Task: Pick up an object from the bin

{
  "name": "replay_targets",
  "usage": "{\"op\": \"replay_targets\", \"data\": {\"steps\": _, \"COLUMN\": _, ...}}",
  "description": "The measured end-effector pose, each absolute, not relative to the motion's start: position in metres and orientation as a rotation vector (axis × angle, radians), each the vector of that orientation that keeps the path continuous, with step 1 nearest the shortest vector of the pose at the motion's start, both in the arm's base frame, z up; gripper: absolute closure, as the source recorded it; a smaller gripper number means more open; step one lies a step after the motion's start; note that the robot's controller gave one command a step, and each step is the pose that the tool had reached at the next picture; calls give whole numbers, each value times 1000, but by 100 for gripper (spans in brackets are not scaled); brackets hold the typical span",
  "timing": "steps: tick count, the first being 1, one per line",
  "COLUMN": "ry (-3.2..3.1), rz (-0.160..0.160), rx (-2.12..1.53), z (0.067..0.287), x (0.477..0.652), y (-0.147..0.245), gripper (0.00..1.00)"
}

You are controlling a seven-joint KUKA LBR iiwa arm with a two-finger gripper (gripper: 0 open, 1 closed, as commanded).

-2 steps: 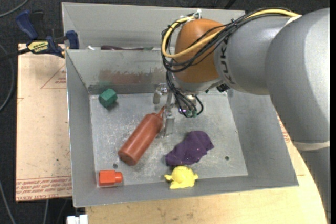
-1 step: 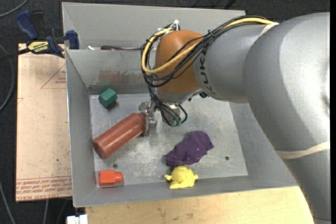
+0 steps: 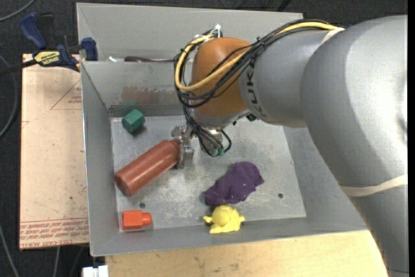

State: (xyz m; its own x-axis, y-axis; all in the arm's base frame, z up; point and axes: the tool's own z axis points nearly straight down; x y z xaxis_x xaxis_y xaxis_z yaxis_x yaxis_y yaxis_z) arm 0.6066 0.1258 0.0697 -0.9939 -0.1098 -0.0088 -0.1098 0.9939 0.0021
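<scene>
Hovering low with the gripper (image 3: 198,148) at the right end of the brown cylinder (image 3: 148,167), near the bin's (image 3: 97,139) left wall. Open or closed: cannot tell. Probably next: squeezing tight, then lifting.

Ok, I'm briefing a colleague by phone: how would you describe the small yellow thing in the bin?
Find the grey metal bin and go to its floor's near edge. Just below the purple lumpy mass lies the small yellow knobbly toy. It is the only yellow thing there, smaller than its purple neighbour.
</scene>
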Motion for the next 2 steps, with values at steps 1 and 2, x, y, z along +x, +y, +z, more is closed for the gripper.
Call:
{"op": "replay_targets", "data": {"steps": 1, "ry": 3136, "rz": 3, "rx": -148, "z": 113, "x": 610, "y": 131, "gripper": 100}}
{"op": "replay_targets", "data": {"steps": 2, "ry": 3083, "rz": -15, "rx": -540, "z": 160, "x": 635, "y": 238, "gripper": 100}}
